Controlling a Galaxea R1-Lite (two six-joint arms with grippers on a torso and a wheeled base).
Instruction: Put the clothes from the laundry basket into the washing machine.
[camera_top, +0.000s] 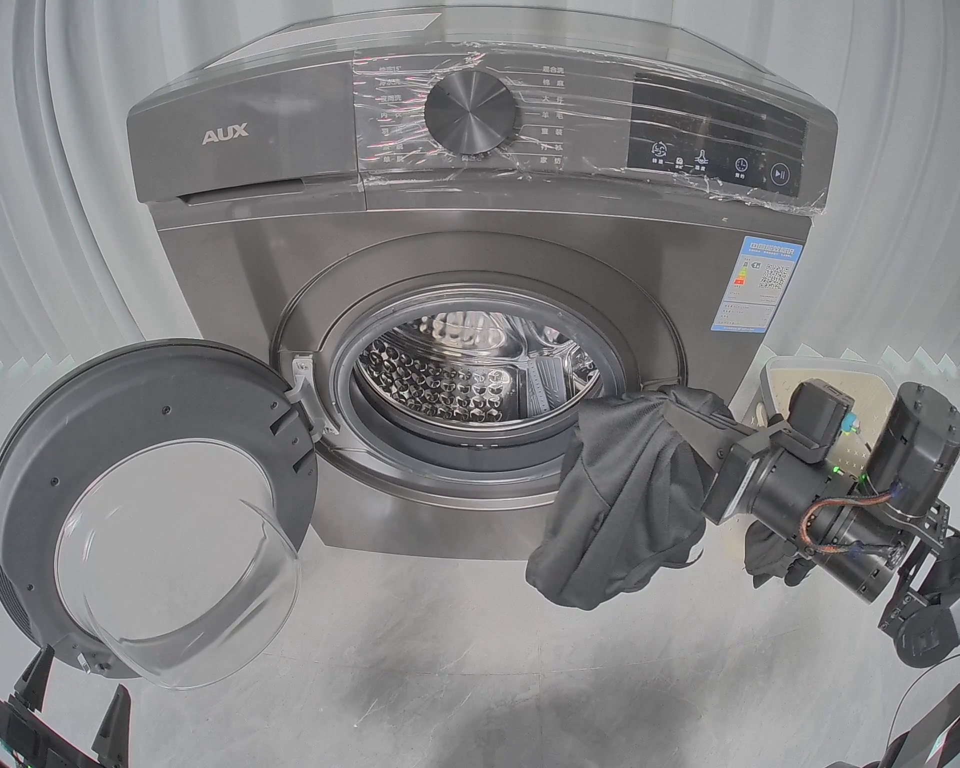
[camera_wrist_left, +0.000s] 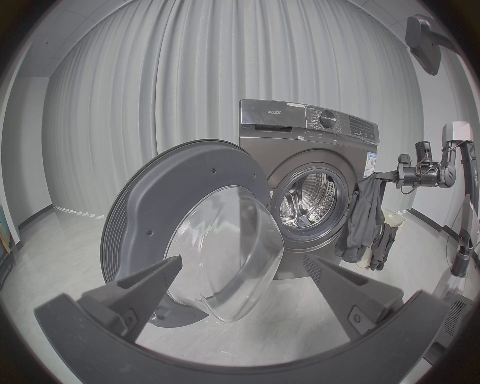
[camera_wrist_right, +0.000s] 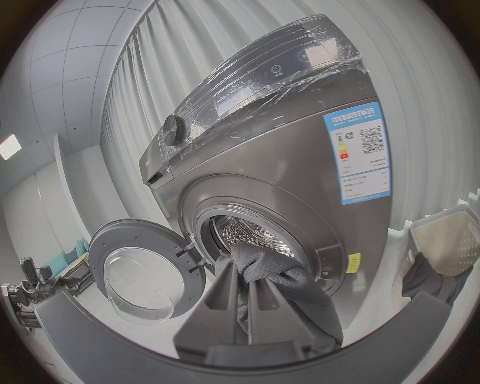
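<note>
A grey front-loading washing machine (camera_top: 480, 250) stands with its round door (camera_top: 150, 500) swung open to the left, baring the steel drum (camera_top: 470, 370). My right gripper (camera_top: 692, 415) is shut on a dark grey garment (camera_top: 620, 500), which hangs in front of the lower right rim of the opening. In the right wrist view the fingers (camera_wrist_right: 227, 300) pinch the garment (camera_wrist_right: 300, 290) just before the drum mouth. The pale laundry basket (camera_top: 830, 385) sits on the floor right of the machine, with another dark cloth (camera_top: 775, 555) draped over its edge. My left gripper (camera_wrist_left: 245, 280) is open and empty, low by the door.
The open door (camera_wrist_left: 200, 215) juts out over the floor at the left, close in front of my left gripper. White curtains hang behind the machine. The grey floor (camera_top: 450, 650) before the machine is bare.
</note>
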